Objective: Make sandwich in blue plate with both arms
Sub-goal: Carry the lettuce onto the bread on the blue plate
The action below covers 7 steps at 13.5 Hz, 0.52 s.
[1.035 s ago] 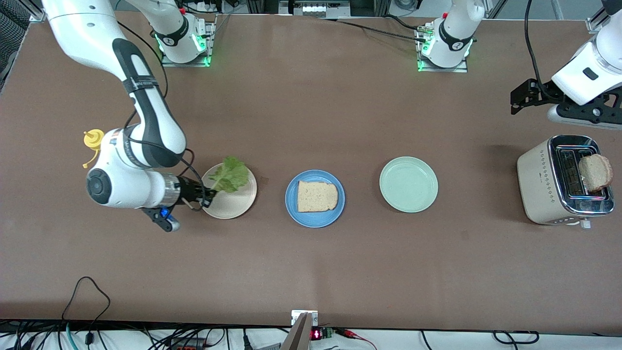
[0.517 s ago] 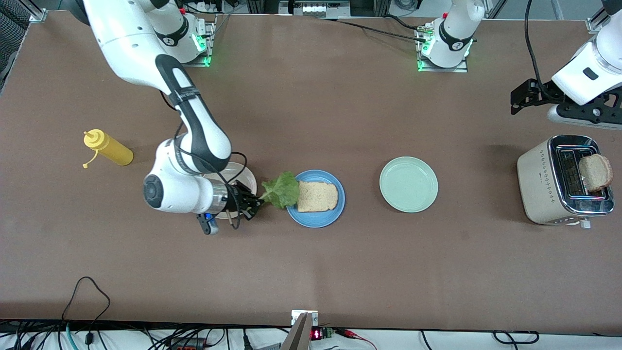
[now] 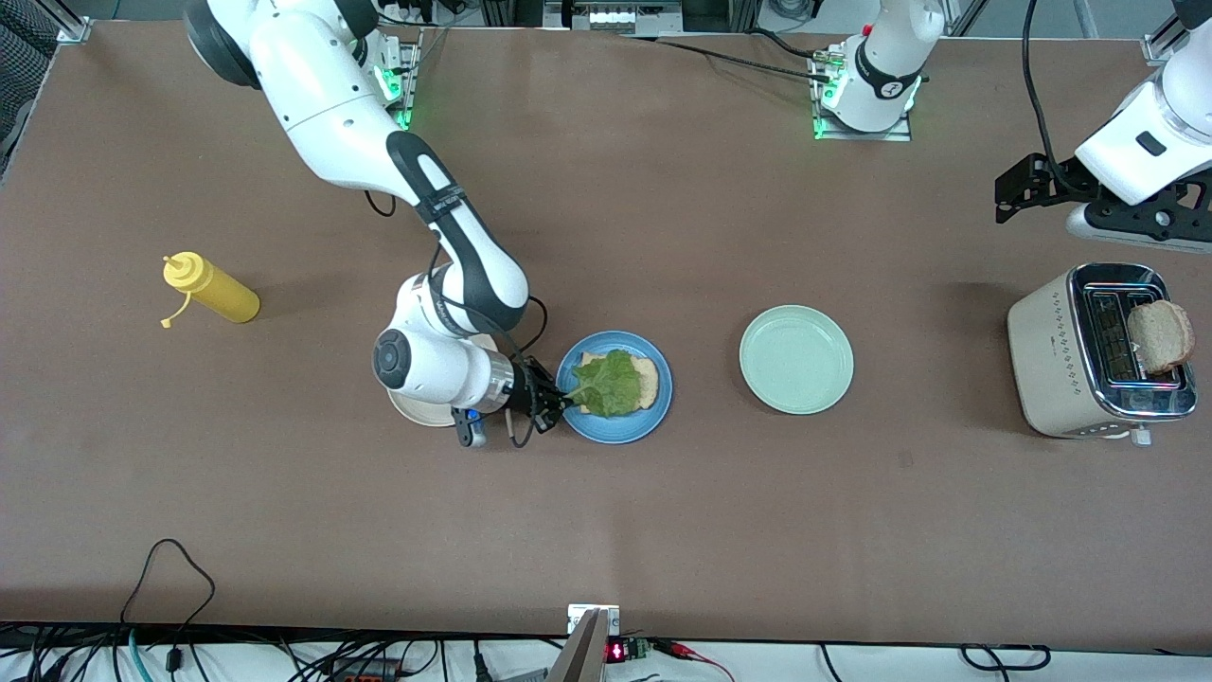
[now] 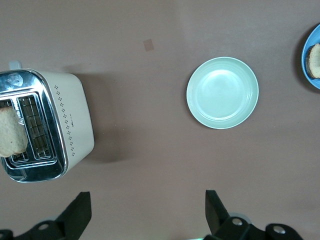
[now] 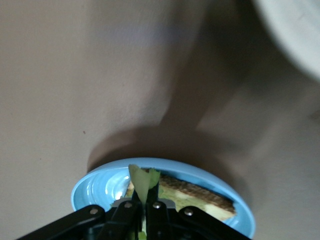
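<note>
Right gripper (image 3: 551, 405) pinching the lettuce leaf (image 3: 607, 382) by its stem, leaf lying over the bread slice (image 3: 646, 379) on the blue plate (image 3: 615, 427), left gripper (image 4: 145, 212) waiting with fingers spread above the table beside the toaster (image 3: 1089, 352), second bread slice (image 3: 1159, 335) sitting in toaster slot.

— What does your left wrist view give you?
— You've got the toaster (image 4: 42, 125) with a bread slice (image 4: 11, 132) in one slot, a mint plate (image 4: 222, 92) well apart, the blue plate (image 4: 307, 62) at the edge, and open left gripper (image 4: 145, 212) fingers (image 4: 77, 212).
</note>
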Each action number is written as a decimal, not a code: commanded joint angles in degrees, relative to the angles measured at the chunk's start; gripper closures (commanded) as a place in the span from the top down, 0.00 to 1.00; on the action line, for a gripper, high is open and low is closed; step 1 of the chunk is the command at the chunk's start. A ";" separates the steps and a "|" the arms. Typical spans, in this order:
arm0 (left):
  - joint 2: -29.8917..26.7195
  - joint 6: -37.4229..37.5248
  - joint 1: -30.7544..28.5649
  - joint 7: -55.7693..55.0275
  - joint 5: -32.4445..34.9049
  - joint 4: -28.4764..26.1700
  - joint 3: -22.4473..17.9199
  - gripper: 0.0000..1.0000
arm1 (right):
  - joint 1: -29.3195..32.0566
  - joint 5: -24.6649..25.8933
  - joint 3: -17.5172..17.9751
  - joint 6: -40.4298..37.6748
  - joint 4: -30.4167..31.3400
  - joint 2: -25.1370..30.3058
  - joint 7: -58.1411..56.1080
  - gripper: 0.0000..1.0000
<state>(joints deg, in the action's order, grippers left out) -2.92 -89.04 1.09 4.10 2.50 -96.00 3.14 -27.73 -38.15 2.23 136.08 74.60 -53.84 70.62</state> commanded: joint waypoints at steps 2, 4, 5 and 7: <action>0.11 0.71 -0.21 0.03 -0.65 0.99 0.02 1.00 | -0.74 -1.40 -0.38 0.68 -2.70 -1.88 1.28 0.09; 0.11 2.20 -0.30 0.11 -0.74 0.99 0.02 1.00 | -0.74 -1.66 -0.38 0.68 -2.70 -1.97 1.37 0.58; 0.11 2.47 -0.39 0.03 -0.74 0.99 0.02 1.00 | -0.74 -1.14 -0.47 0.33 -2.70 -1.80 1.02 0.85; 0.20 2.65 -0.65 -0.50 -0.74 0.99 -0.06 1.00 | -0.22 -0.61 -0.82 -0.72 -2.70 -0.84 0.75 1.00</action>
<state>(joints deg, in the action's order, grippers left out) -2.92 -87.66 0.98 4.00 2.50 -96.00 3.08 -28.11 -38.49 2.00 136.60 73.45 -54.74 71.36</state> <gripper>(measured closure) 0.000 0.643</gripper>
